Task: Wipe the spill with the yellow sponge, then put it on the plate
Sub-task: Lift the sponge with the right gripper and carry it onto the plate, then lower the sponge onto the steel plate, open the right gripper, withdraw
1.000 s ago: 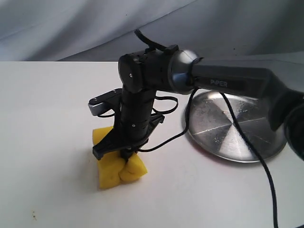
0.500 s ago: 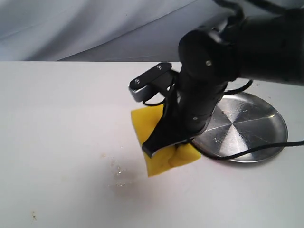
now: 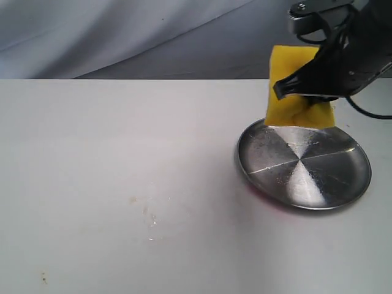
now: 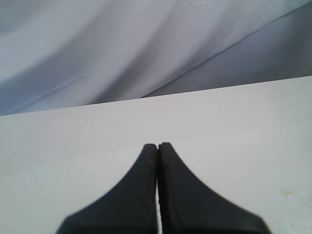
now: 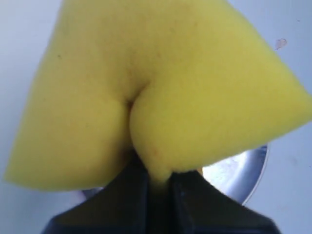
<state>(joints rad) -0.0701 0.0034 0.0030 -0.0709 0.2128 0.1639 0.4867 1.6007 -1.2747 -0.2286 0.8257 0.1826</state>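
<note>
The yellow sponge (image 3: 295, 92) hangs in the air over the far rim of the plate (image 3: 304, 164), pinched hard by my right gripper (image 3: 306, 98), which is shut on it. In the right wrist view the sponge (image 5: 161, 83) bulges around the black fingers (image 5: 129, 200) and a sliver of the plate (image 5: 239, 173) shows beneath. Faint remains of the spill (image 3: 149, 217) mark the white table to the left. My left gripper (image 4: 157, 146) is out of the exterior view; its wrist view shows the jaws pressed together with nothing between them, above bare table.
The white table (image 3: 92, 153) runs back to a grey cloth backdrop (image 3: 122, 37). A small dark speck (image 3: 43, 280) lies near the front left corner. A black cable (image 3: 373, 113) trails from the right arm beyond the plate.
My right gripper has lifted the sponge off the table and carried it right and up, from the spill area to above the plate's far edge. The wiped patch is now uncovered.
</note>
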